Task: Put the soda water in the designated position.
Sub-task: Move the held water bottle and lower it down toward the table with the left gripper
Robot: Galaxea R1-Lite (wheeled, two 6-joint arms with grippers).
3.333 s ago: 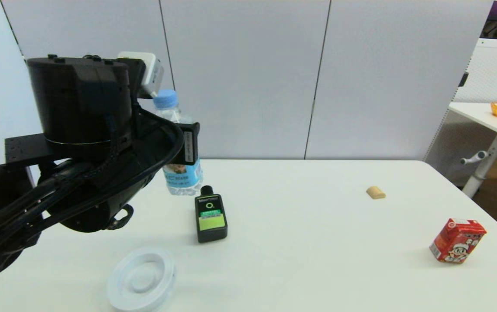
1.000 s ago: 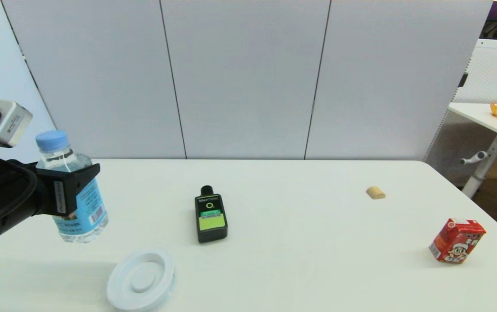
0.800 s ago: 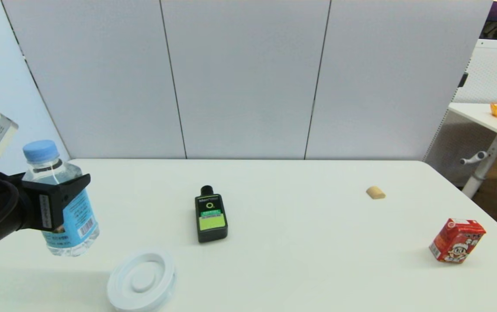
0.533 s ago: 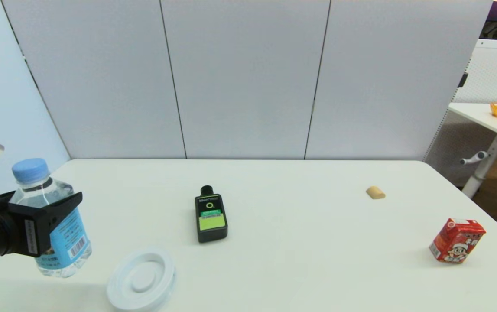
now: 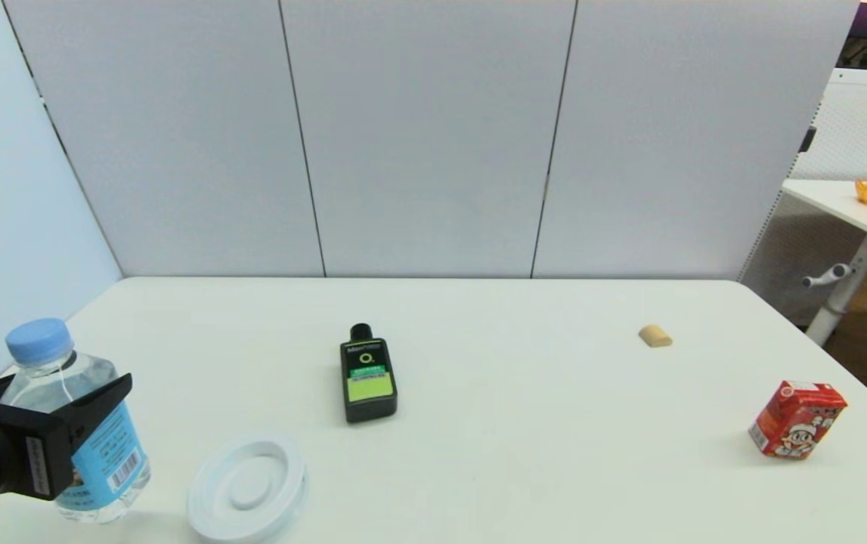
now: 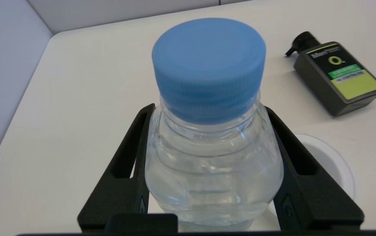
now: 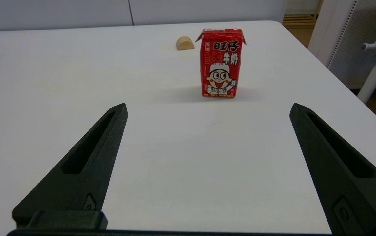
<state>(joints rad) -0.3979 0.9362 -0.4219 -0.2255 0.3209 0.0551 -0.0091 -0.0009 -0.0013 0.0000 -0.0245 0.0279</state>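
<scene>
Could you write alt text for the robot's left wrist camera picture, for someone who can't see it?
The left claw grips a clear soda water bottle with a light blue cap, seen from above. On the white table beyond lie a flat black bottle with a green label and a white round dish.

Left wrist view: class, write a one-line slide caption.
Left gripper clamps the soda bottle, beside a white disc and black bottle.
</scene>
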